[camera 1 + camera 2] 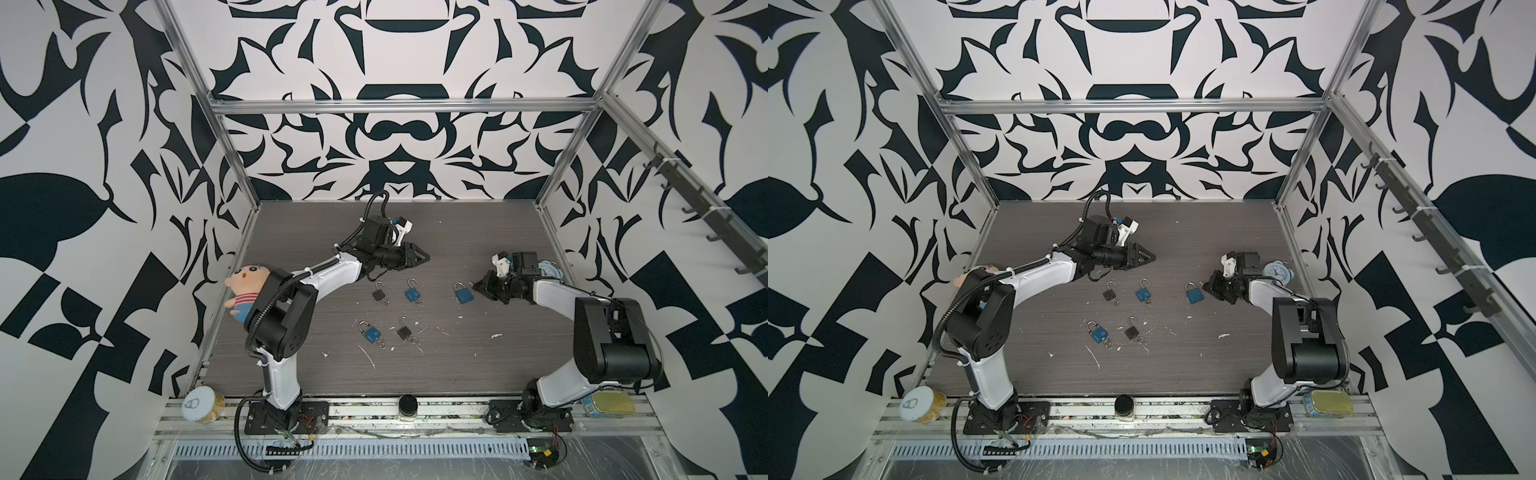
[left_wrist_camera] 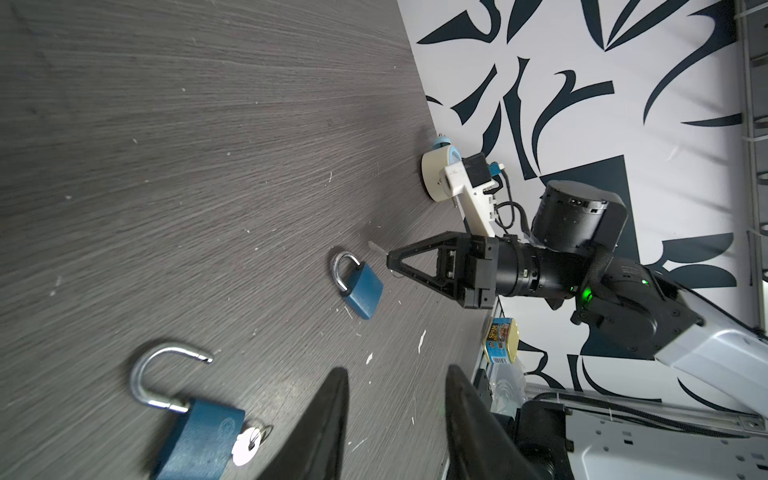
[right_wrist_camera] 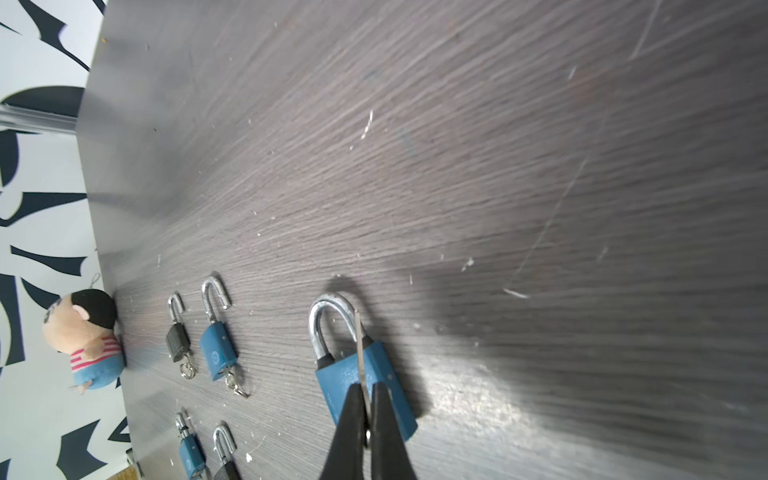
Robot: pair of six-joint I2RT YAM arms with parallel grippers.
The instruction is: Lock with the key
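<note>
A blue padlock (image 1: 462, 293) (image 1: 1194, 294) lies flat on the dark table, and its shackle looks seated in the body. My right gripper (image 1: 476, 286) (image 3: 362, 392) is shut on a thin silver key (image 3: 359, 345), held just to the right of this padlock with the blade pointing over its body (image 3: 386, 399). The left wrist view shows the same key (image 2: 376, 248) sticking out of the right gripper (image 2: 388, 264) beside the padlock (image 2: 361, 291). My left gripper (image 1: 424, 257) (image 2: 397, 374) hovers open and empty above the table, behind the row of padlocks.
More padlocks lie mid-table: black (image 1: 379, 294), blue with open shackle and key (image 1: 412, 294) (image 2: 199, 436), blue (image 1: 372, 333), black (image 1: 403, 331). A plush doll (image 1: 245, 291) sits at the left wall and an alarm clock (image 1: 1277, 270) at the right. A can (image 1: 203, 404), a jar (image 1: 407, 407) and a tin (image 1: 611, 404) line the front rail.
</note>
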